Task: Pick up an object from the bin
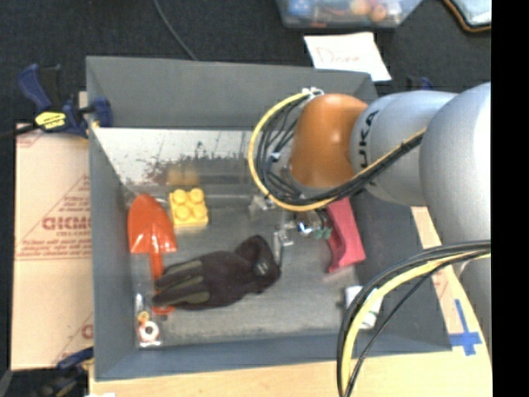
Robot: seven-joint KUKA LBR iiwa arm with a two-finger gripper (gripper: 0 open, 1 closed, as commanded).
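Note:
My gripper (286,235) hangs below the arm's wrist near the middle of the bin, and little of it shows. Just left of it and under it lies a dark brown glove (216,278), flat on the floor, its cuff end toward the gripper. A pink block (345,235) lies close on the gripper's right, partly hidden by the arm. A yellow studded toy brick (188,206) sits further left, near the back wall.
An orange toy shovel (150,231) lies along the left wall, its handle running under the glove's finger end. A small white ring-shaped piece (148,331) sits in the front left corner. The arm with its orange cover and cables hides the bin's right side.

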